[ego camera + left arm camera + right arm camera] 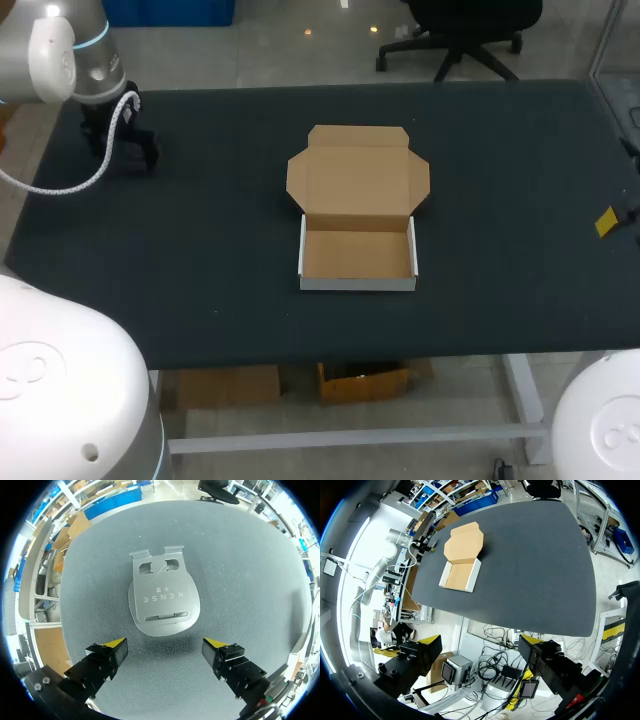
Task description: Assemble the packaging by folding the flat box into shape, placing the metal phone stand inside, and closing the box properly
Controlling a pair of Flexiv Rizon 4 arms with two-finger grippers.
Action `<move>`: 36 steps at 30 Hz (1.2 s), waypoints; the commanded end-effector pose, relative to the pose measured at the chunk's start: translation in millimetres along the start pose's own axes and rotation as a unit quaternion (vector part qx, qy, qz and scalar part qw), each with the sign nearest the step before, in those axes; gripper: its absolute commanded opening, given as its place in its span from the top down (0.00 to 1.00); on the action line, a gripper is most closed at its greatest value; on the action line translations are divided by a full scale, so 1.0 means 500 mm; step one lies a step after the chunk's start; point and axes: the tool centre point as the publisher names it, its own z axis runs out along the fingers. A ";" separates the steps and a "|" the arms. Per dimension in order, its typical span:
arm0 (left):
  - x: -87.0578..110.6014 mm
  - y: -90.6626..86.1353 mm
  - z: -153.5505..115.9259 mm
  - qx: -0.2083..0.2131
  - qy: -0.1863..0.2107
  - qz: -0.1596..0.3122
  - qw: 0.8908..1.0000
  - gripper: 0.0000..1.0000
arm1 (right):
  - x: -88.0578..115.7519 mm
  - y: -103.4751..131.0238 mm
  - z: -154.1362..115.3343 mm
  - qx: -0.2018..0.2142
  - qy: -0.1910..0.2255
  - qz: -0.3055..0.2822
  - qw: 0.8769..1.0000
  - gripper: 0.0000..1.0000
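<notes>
A cardboard box [358,255] stands folded into shape in the middle of the table, white outside. Its lid [358,178] lies open toward the far side, and nothing is inside. The silver metal phone stand [162,597] lies flat on the table just ahead of my left gripper [165,644], which hovers above it, open and holding nothing. In the head view that gripper [120,148] is at the far left corner and hides the stand. My right gripper [481,642] is open, raised near the table's near edge, toward the right; only one yellow fingertip [606,221] shows in the head view. The box [460,575] lies far ahead of it.
The dark table top [200,250] spreads wide around the box. A white cable [85,178] hangs from my left arm over the table's far left corner. My left arm [395,542] shows beyond the box in the right wrist view.
</notes>
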 end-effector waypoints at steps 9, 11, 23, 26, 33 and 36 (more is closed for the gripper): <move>0.006 -0.009 0.004 0.007 -0.001 0.022 1.000 0.00 | 0.001 -0.001 -0.004 0.001 0.001 0.000 1.000 0.00; 0.006 -0.009 0.004 0.008 -0.002 0.026 1.000 0.00 | 0.001 -0.001 -0.004 0.001 0.001 0.000 1.000 0.00; 0.004 -0.003 0.002 0.002 0.003 0.024 1.000 0.00 | 0.001 -0.001 -0.004 0.001 0.001 0.000 1.000 0.00; 0.003 -0.006 0.003 -0.001 0.006 0.022 1.000 0.00 | 0.001 -0.001 -0.004 0.001 0.001 0.000 1.000 0.00; 0.007 -0.012 0.009 -0.006 0.007 0.022 1.000 0.00 | 0.001 -0.001 -0.004 0.001 0.001 0.000 1.000 0.00; 0.008 -0.016 0.011 -0.007 0.007 0.022 1.000 0.00 | 0.001 -0.001 -0.004 0.001 0.001 0.000 1.000 0.00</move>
